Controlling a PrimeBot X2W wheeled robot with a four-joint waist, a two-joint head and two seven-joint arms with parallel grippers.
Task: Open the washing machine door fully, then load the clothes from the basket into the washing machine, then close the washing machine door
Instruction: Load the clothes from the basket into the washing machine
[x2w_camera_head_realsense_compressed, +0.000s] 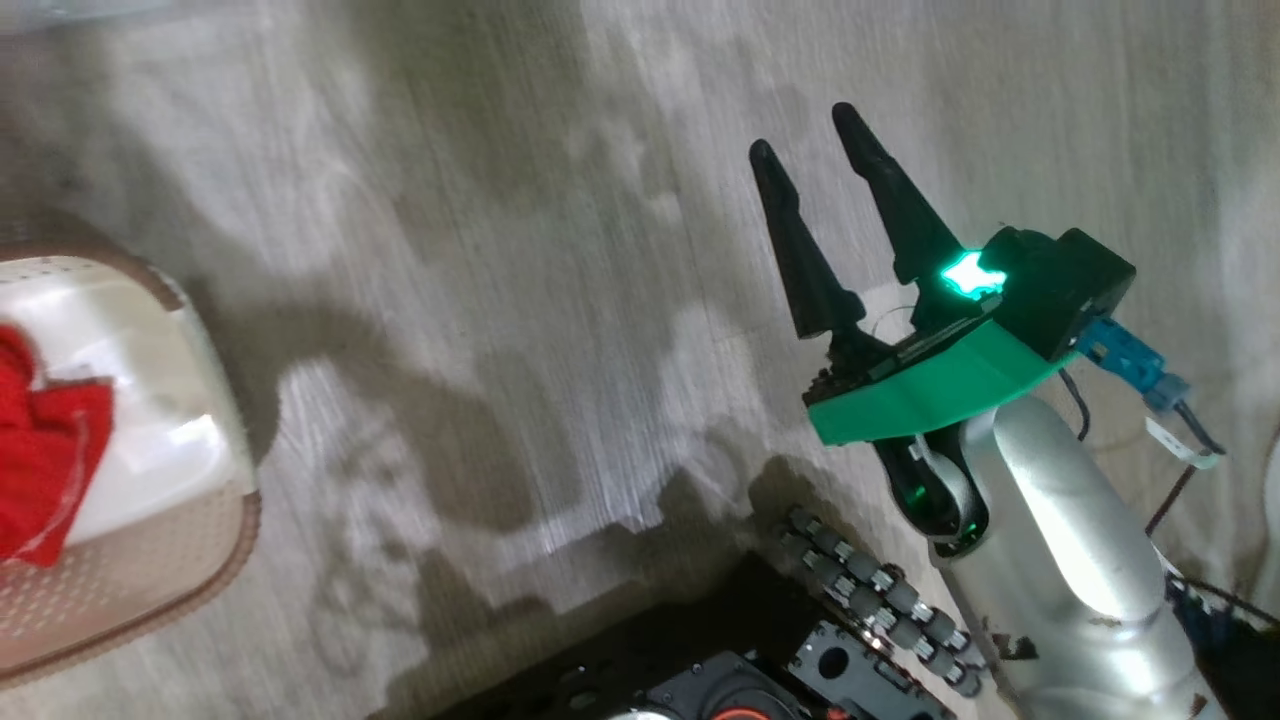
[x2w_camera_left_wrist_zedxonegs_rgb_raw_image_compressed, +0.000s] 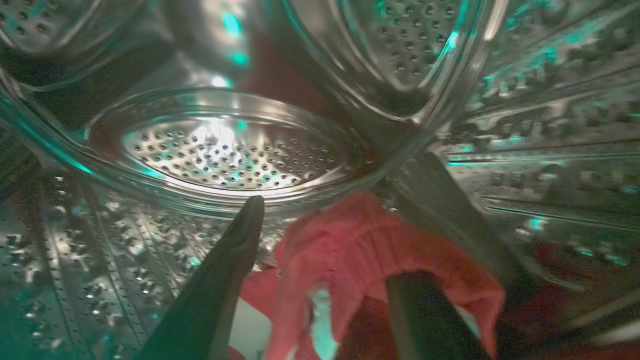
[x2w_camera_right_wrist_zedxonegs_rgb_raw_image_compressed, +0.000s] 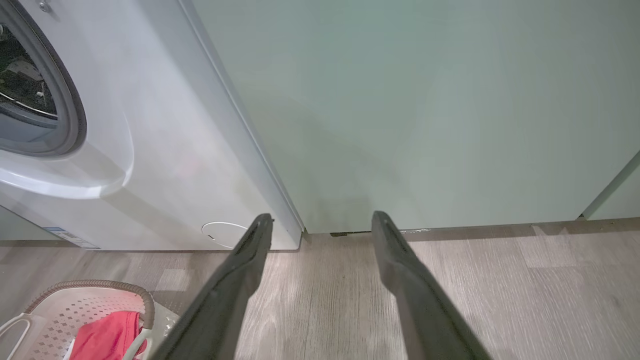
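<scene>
Pale wood-grain floor (x2w_camera_head_realsense_compressed: 560, 300), crossed by dark shadows in the head view; pale green cabinet front (x2w_camera_right_wrist_zedxonegs_rgb_raw_image_compressed: 425, 110), plain, meeting the floor along a thin dark gap; second green panel (x2w_camera_right_wrist_zedxonegs_rgb_raw_image_compressed: 617, 200) at its right edge; small round white flap (x2w_camera_right_wrist_zedxonegs_rgb_raw_image_compressed: 225, 235) near the washer's lower right corner.

A home laundry corner: a white washer (x2w_camera_right_wrist_zedxonegs_rgb_raw_image_compressed: 165, 150) stands beside pale green cabinets (x2w_camera_right_wrist_zedxonegs_rgb_raw_image_compressed: 400, 110) on a wood-look floor (x2w_camera_right_wrist_zedxonegs_rgb_raw_image_compressed: 500, 290), with a basket (x2w_camera_right_wrist_zedxonegs_rgb_raw_image_compressed: 75, 312) of red clothes (x2w_camera_right_wrist_zedxonegs_rgb_raw_image_compressed: 107, 340) in front of it.

Head, right wrist share basket (x2w_camera_head_realsense_compressed: 150, 400); left inside drum (x2w_camera_left_wrist_zedxonegs_rgb_raw_image_compressed: 230, 155).
</scene>
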